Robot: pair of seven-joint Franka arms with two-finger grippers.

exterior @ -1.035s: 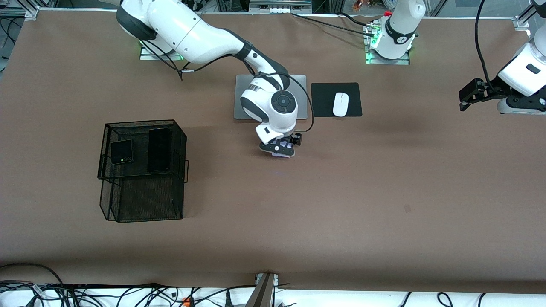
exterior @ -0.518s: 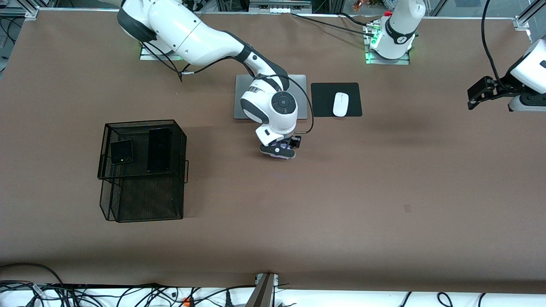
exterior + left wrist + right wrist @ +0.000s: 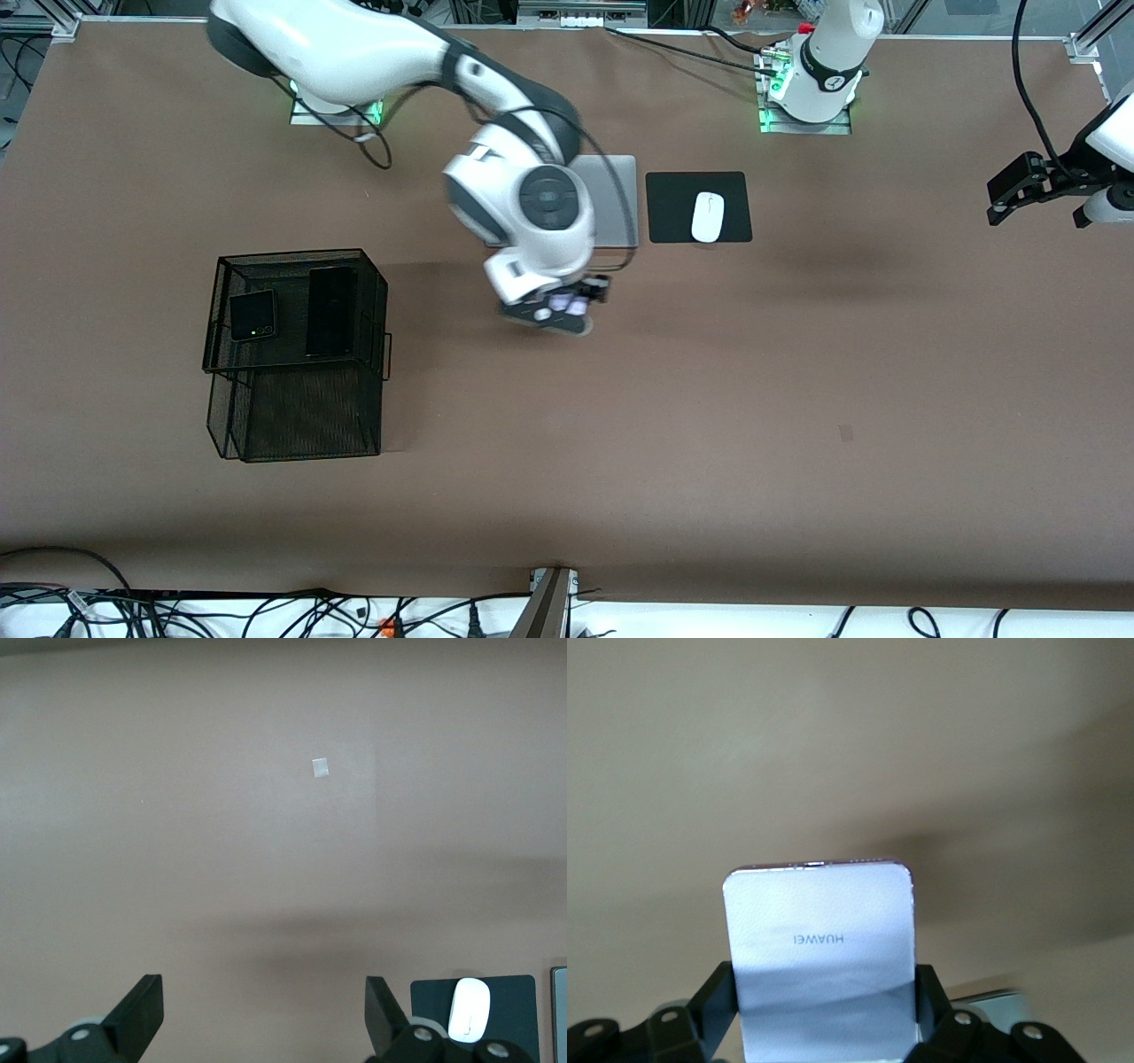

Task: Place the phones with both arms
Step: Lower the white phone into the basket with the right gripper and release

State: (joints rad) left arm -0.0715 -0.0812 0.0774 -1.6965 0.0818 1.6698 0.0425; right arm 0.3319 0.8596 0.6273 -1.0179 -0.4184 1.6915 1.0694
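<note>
Firmly, right claw (image 3: 824,1010) clamps the lavender phone (image 3: 821,961).

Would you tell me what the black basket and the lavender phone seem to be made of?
The black basket looks like matte black wire mesh: the table shows through its walls. The lavender phone, clamped in the right gripper, has a pale, faintly grained back, perhaps leatherette, with a shiny, metal-like rim.
</note>
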